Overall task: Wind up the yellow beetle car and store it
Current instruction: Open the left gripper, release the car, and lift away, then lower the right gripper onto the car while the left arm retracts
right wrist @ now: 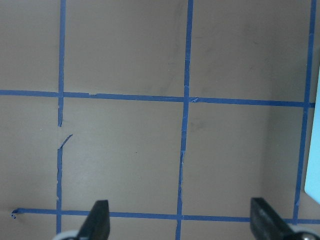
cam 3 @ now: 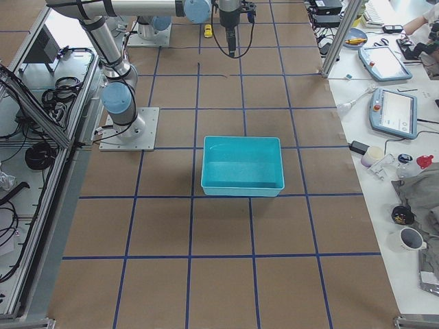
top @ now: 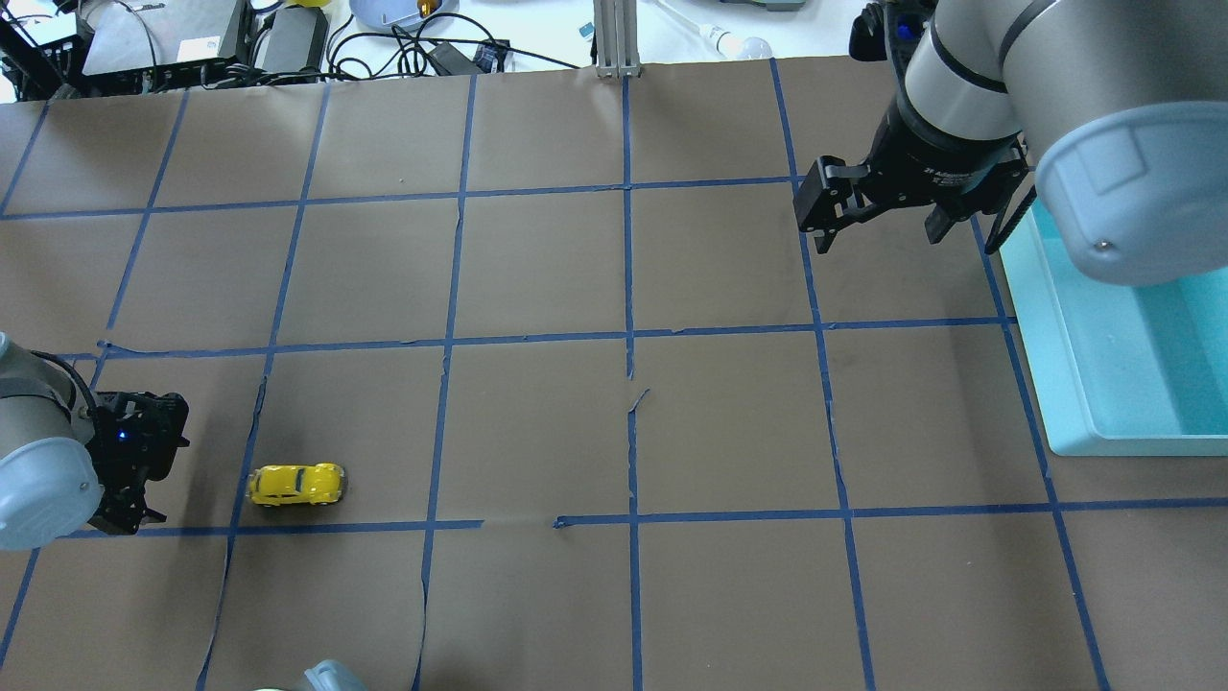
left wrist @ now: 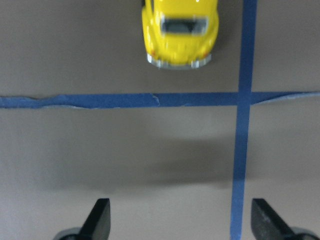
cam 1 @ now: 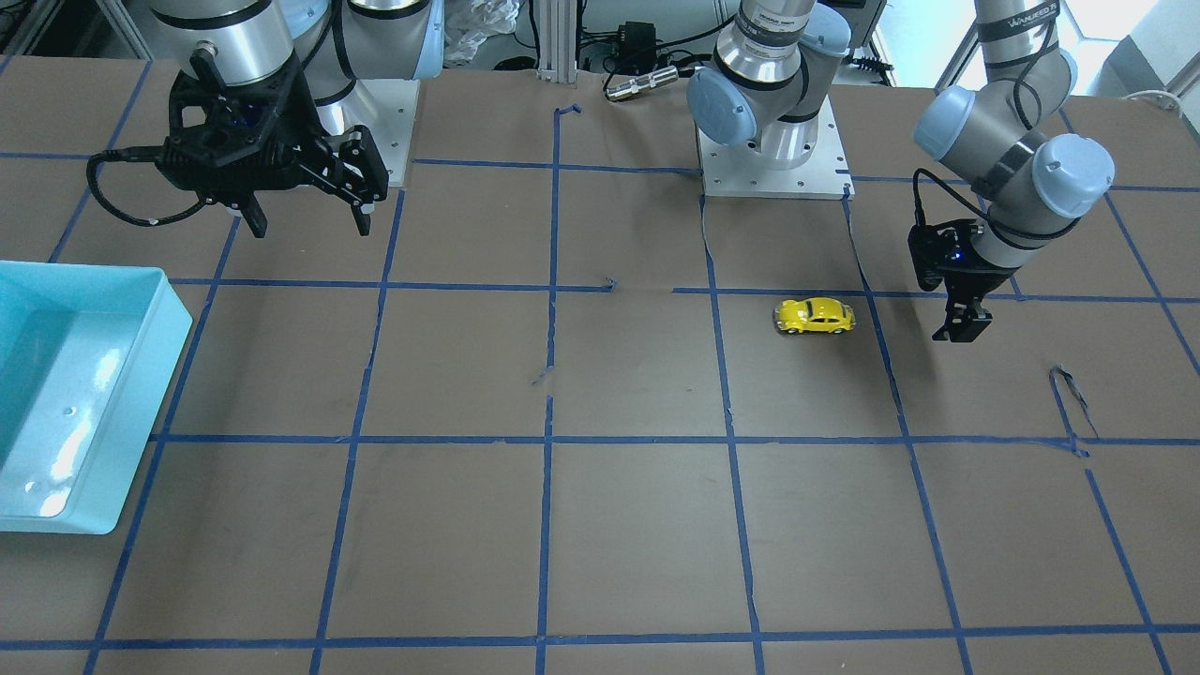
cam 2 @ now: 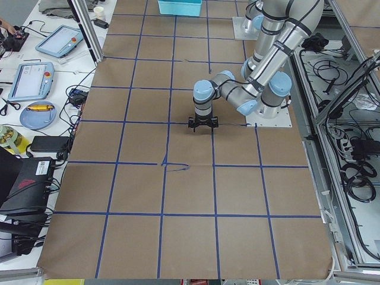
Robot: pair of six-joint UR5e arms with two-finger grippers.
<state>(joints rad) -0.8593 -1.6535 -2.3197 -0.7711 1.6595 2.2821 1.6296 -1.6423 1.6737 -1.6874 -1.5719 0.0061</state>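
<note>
A robotics lab is indicated: robot arms [cam 2: 261,77] are bolted to a desk [cam 1: 637,544] papered in brown and gridded with blue tape [cam 1: 450,439], and teach pendants [cam 3: 394,113] and cable bundles [cam 2: 356,172] are ranged alongside.

The yellow beetle car [cam 1: 814,316] wears glossy paint with bright highlights (its bumper looks chromed). Matt brown paper covers the counter [cam 1: 637,544], gridded with blue tape [cam 1: 547,487] torn in spots. The turquoise bin [cam 1: 141,375] is smooth, shiny plastic. The left hand [cam 1: 961,330] and right hand [cam 1: 309,225] look matt black.

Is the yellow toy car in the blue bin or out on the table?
Out. The car stands on its wheels on the table; the bin holds nothing.
</note>
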